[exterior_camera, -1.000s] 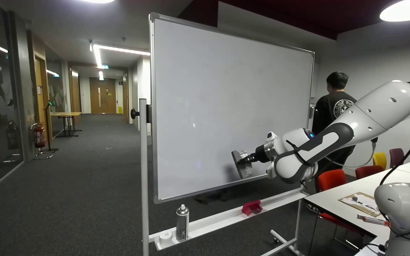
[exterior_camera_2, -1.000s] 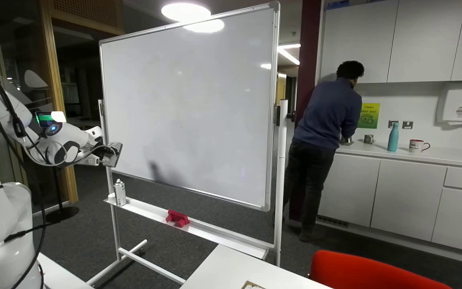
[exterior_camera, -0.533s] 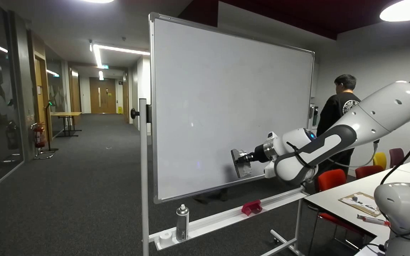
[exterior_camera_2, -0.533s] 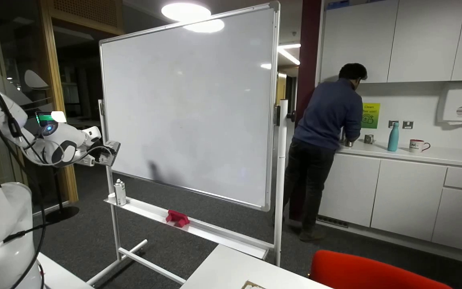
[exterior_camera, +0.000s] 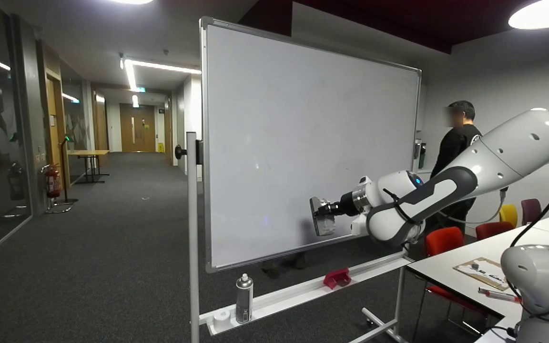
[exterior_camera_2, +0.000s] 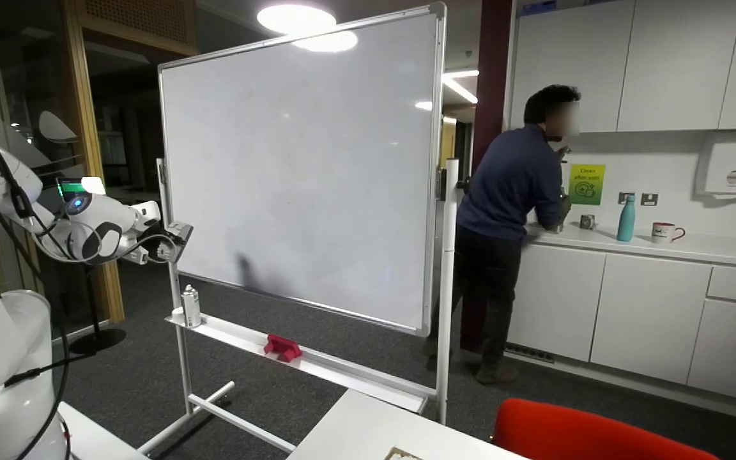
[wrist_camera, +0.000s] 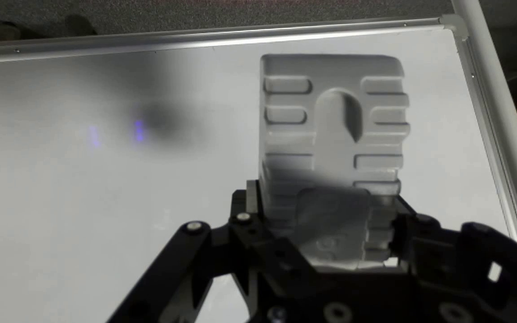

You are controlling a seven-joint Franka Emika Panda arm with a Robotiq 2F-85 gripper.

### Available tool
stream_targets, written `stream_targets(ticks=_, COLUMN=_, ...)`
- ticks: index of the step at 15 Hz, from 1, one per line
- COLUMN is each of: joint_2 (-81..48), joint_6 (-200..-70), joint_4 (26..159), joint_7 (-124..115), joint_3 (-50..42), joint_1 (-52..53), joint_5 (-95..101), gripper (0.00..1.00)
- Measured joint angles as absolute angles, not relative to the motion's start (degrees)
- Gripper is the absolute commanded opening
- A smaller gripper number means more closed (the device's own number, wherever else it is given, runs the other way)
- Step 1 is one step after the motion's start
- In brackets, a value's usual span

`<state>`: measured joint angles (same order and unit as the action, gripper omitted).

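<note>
My gripper [wrist_camera: 328,211] is shut on a light grey, ribbed block like a whiteboard eraser [wrist_camera: 335,121], gripping its sides near one end. In both exterior views the eraser [exterior_camera: 324,225] hangs before the lower part of a large whiteboard [exterior_camera: 303,124]. A shadow on the board stands off to one side of it, so the two look apart. Small violet streaks [wrist_camera: 139,130] show on the board in the wrist view, left of the eraser. The finger on the right is partly dark and blurred there.
Below the board, its tray [exterior_camera: 293,296] bears a spray can [exterior_camera: 244,300], a white roll [exterior_camera: 222,318] and a red holder [exterior_camera: 337,278]. A white table [exterior_camera: 446,259] with a marker [exterior_camera: 498,294] stands near the arm. One person [exterior_camera_2: 515,185] is at the counter; another [exterior_camera: 455,143] stands behind the arm.
The eraser has risen slightly and tilted a little more upright, still in the gripper. The arm has stayed almost in place. Both people have shifted and turned their heads.
</note>
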<state>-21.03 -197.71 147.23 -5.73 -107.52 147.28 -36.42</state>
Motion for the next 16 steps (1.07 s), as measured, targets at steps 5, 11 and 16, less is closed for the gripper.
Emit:
stream_targets(ticks=5, joint_2=-21.0, joint_6=-195.0, joint_4=147.5, joint_7=-6.2, joint_3=-107.5, joint_1=146.1, joint_5=-37.5, gripper=0.35)
stream_targets(ticks=11, joint_2=-20.6, joint_6=-186.2, joint_4=150.0, joint_7=-6.6, joint_3=-107.2, joint_1=135.6, joint_5=-38.9, gripper=0.35)
stream_targets(ticks=16, joint_2=-20.4, joint_6=-179.3, joint_4=152.0, joint_7=-8.5, joint_3=-106.5, joint_1=127.5, joint_5=-39.5, gripper=0.35)
